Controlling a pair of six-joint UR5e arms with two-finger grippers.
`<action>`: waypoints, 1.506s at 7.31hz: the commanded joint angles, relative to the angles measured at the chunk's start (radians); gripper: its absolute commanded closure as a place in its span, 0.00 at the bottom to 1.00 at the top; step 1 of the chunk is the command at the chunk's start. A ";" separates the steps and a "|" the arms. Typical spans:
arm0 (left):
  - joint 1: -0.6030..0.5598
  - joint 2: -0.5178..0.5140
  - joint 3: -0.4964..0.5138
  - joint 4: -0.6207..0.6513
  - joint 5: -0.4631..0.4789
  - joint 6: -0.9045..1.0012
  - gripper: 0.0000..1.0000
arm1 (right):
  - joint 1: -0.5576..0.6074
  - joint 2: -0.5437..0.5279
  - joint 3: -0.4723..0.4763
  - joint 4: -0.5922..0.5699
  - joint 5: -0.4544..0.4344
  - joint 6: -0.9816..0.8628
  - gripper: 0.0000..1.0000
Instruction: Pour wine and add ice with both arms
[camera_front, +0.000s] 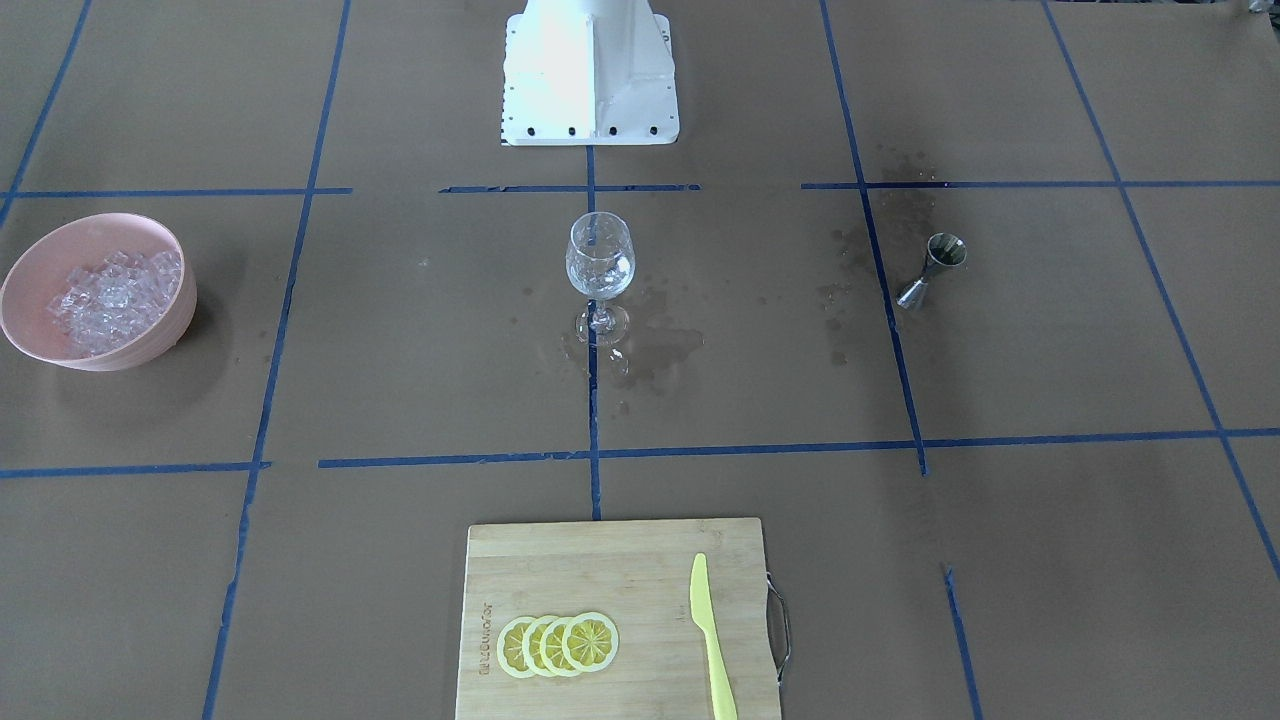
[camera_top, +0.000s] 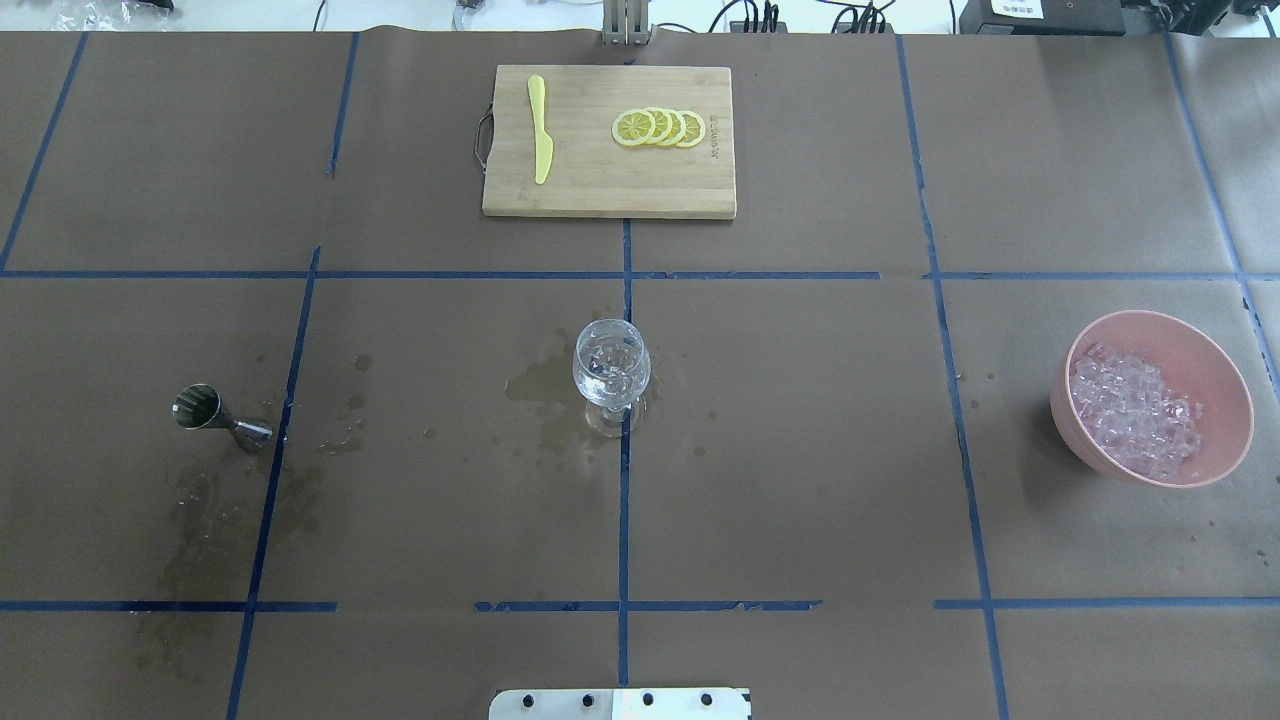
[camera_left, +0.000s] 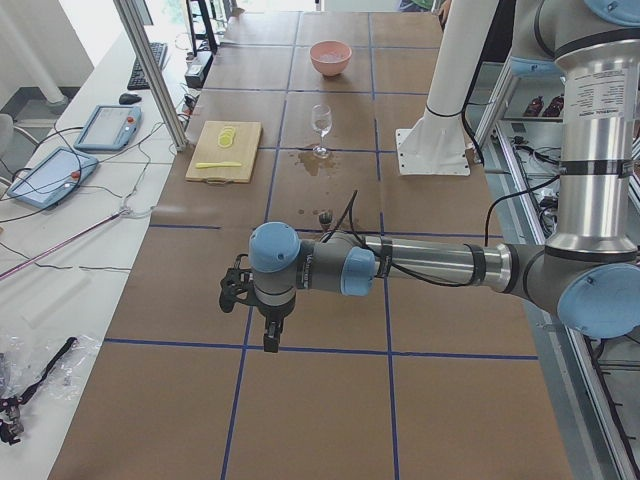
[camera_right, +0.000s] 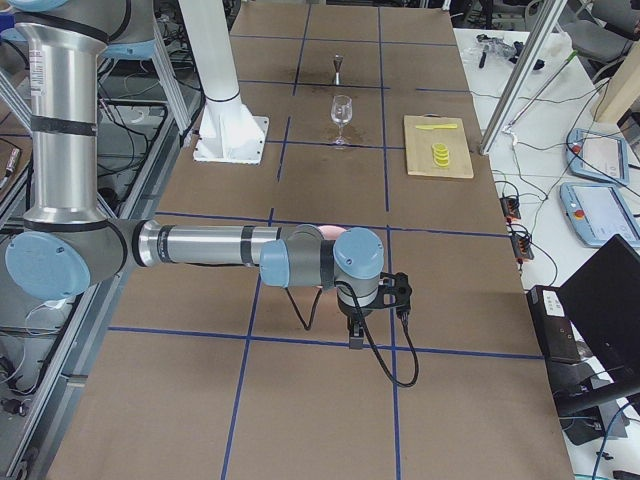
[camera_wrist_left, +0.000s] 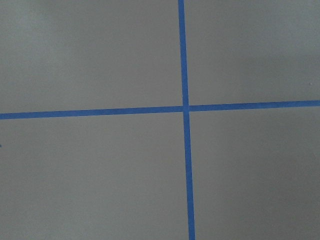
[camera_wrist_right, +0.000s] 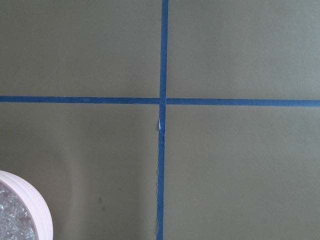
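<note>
No legible text anywhere, a faint brand mark on the cutting board (camera_front: 600, 570) was too small to read

A wooden cutting board (camera_front: 600, 570) carries four overlapping lemon slices (camera_front: 557, 645) and a yellow knife (camera_front: 708, 630).

Clear ice cubes (camera_top: 1135, 420) fill the pink bowl (camera_top: 1212, 368); left arm (camera_left: 430, 265) and right arm (camera_right: 200, 245) stretch level above the table (camera_top: 800, 460).
</note>
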 joint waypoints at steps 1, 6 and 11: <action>0.000 -0.005 -0.013 0.000 -0.001 0.000 0.00 | 0.000 0.004 0.002 0.000 0.002 0.000 0.00; 0.099 -0.011 -0.351 0.004 -0.002 -0.201 0.00 | 0.000 0.013 0.022 0.000 0.015 -0.003 0.00; 0.521 0.023 -0.600 -0.129 0.200 -0.895 0.00 | 0.000 0.030 0.039 -0.009 0.007 0.000 0.00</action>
